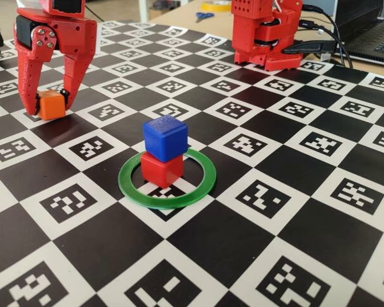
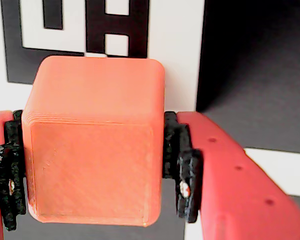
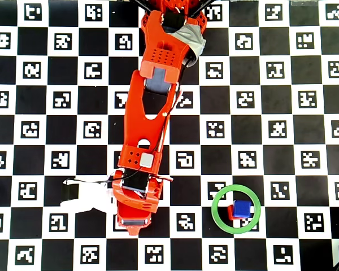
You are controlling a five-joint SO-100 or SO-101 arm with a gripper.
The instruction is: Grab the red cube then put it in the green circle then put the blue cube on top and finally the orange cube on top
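the gripper (image 1: 51, 105) is clamped on the orange cube (image 2: 95, 145) at board level, well apart from the blue cube (image 1: 165, 137) stacked on the red cube (image 1: 161, 169) inside the green circle (image 1: 131, 188), so an off-centre release could topple the stack.

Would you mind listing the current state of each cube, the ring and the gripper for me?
red cube: resting inside the green circle, under the blue cube.
blue cube: stacked on the red cube, slightly rotated.
green circle: flat on the board, around the stack.
orange cube: on the board outside the circle, clamped between the fingers.
gripper: shut on the orange cube, down at the board.
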